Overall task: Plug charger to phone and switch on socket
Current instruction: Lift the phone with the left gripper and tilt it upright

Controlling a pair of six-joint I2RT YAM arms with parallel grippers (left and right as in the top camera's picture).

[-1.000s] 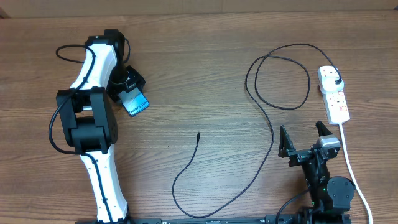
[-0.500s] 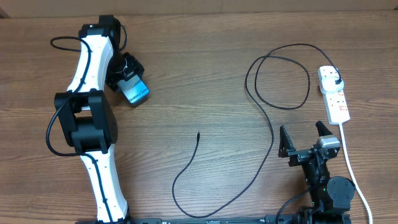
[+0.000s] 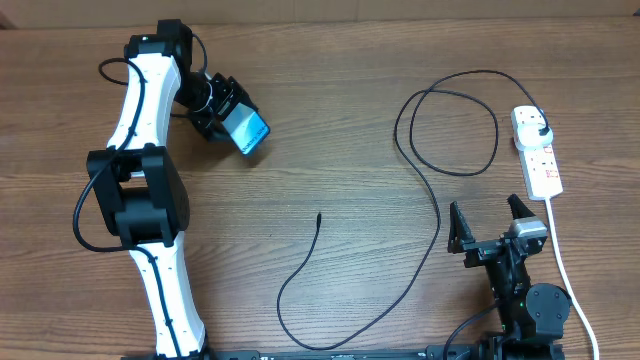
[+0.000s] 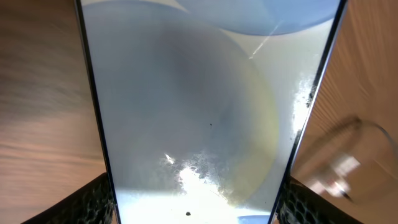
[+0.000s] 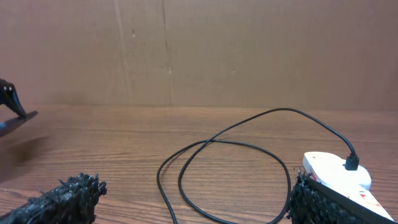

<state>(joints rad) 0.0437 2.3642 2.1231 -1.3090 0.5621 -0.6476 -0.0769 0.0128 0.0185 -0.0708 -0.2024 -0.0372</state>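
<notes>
My left gripper (image 3: 228,116) is shut on the phone (image 3: 248,131), a slim handset with a light blue-teal screen, and holds it above the far left of the table. The phone's glossy screen (image 4: 199,112) fills the left wrist view between my two fingers. The charger is a long thin black cable (image 3: 436,215); its connector tip (image 3: 318,215) lies free at the table's middle and its black plug (image 3: 541,131) sits in the white socket strip (image 3: 537,152) at the right. The cable loop (image 5: 224,168) and socket (image 5: 336,174) show in the right wrist view. My right gripper (image 3: 490,222) is open and empty at the near right.
The socket's white cord (image 3: 566,275) runs toward the near right edge. The black cable makes a big loop (image 3: 450,120) at the far right and a long curve (image 3: 340,320) across the near middle. A brown wall (image 5: 186,50) stands behind the table.
My left gripper has swung the phone to the right and slightly toward the far edge. The right arm, cable and socket have not moved.
</notes>
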